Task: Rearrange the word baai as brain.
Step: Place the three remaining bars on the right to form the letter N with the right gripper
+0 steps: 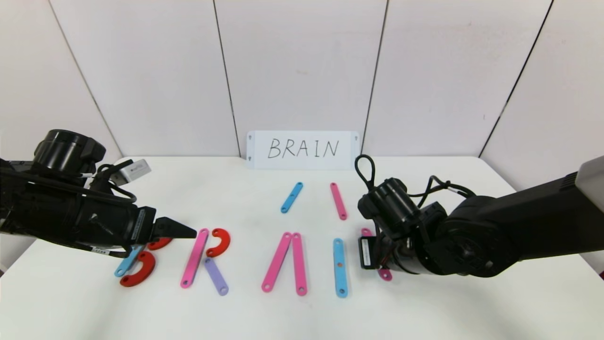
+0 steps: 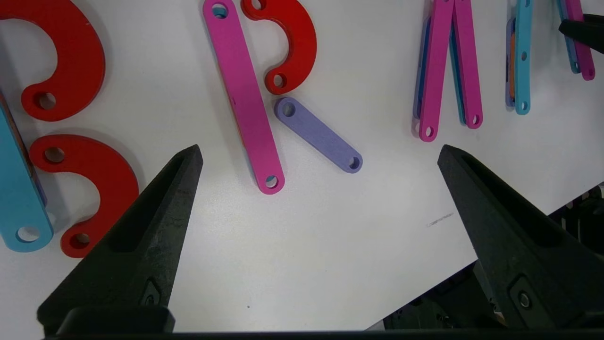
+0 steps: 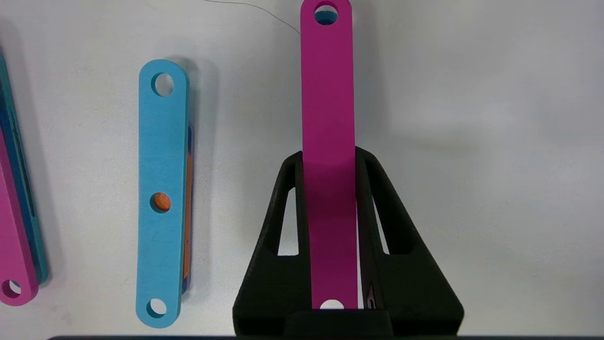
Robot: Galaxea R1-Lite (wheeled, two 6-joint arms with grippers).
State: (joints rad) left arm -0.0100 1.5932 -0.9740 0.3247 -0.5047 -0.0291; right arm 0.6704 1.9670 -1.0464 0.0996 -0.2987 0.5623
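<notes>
Flat plastic letters lie in a row near the table's front. A blue strip [image 1: 126, 262] with two red curves [image 1: 139, 270] makes a B. The R is a pink strip [image 1: 194, 258], a red curve [image 1: 218, 242] and a lilac strip [image 1: 216, 276]. Two pink strips [image 1: 277, 261] meet as an A without a crossbar, and a blue strip [image 1: 339, 267] stands as an I. To the right of the I, my right gripper [image 3: 329, 156] is shut on a pink strip [image 3: 329, 94], held low over the table. My left gripper [image 2: 320, 153] hangs open and empty over the B and R.
A white card [image 1: 302, 149] handwritten BRAIN leans on the back wall. Two loose strips lie behind the letters, a blue strip [image 1: 292, 197] and a pink strip [image 1: 338, 200]. The table's front edge [image 2: 472, 264] runs on my side of the letters.
</notes>
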